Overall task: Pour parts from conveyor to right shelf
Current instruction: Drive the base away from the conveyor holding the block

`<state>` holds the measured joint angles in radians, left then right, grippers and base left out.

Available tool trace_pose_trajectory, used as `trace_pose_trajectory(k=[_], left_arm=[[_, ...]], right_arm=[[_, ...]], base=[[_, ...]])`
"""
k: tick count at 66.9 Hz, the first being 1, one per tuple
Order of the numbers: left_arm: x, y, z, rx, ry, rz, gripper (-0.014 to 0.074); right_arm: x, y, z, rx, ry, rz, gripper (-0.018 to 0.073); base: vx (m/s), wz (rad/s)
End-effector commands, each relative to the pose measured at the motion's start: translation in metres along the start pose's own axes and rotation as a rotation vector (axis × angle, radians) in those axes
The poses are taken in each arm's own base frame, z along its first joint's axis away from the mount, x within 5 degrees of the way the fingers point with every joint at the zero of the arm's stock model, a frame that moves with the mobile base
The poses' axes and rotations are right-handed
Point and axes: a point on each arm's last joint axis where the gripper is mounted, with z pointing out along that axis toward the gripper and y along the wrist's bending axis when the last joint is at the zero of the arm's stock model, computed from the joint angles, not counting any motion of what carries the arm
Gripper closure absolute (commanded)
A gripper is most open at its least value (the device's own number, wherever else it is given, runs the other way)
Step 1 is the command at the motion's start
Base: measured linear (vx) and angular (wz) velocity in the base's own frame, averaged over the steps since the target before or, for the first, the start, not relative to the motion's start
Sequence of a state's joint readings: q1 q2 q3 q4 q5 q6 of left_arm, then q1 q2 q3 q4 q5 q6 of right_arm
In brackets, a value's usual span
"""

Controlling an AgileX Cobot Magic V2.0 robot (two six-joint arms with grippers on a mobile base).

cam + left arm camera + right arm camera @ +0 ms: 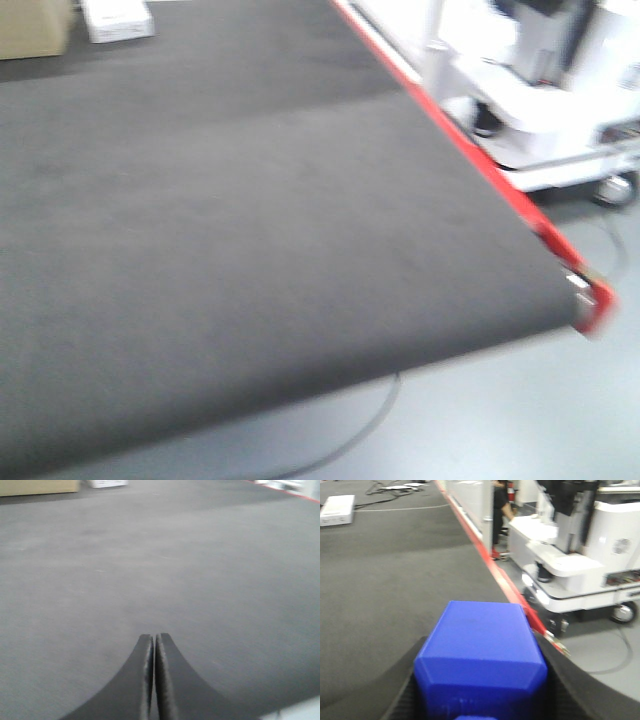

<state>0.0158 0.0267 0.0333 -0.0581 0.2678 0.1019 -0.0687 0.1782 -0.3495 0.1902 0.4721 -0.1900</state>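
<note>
Motion blur, blown-out whites, even light

grey glossy floor (520,420); dark cable (392,398) lying on it; white wheeled unit (540,110) at right; cardboard box (30,25), flat white box (118,18) far left; lighting bright, even.

Blue block (480,650) bottom cut off; cardboard box (30,25) cropped, blurred.

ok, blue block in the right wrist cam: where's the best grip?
Grip its two flat, parallel side faces, pinching from left and right and leaving the chamfered corners free. The right hand holds the blue block that way, with a finger on each side.
</note>
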Motion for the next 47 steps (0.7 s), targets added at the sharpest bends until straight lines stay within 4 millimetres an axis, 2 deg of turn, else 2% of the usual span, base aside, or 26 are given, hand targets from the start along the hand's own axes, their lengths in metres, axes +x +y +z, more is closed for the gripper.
trace_pose_trajectory(k=[1, 47], left_arm=[[0.0019, -0.0002, 0.0031, 0.003, -0.031, -0.011, 0.0602], [0.0019, -0.0002, 0.0031, 0.003, -0.031, -0.011, 0.0602]], right_arm=[[-0.0159, -0.0014, -0.0028, 0.018, -0.101, -0.008, 0.0565], [-0.0159, -0.0014, -0.0028, 0.017, -0.101, -0.007, 0.0565]], base=[[-0.33, -0.47], [-0.35, -0.53]])
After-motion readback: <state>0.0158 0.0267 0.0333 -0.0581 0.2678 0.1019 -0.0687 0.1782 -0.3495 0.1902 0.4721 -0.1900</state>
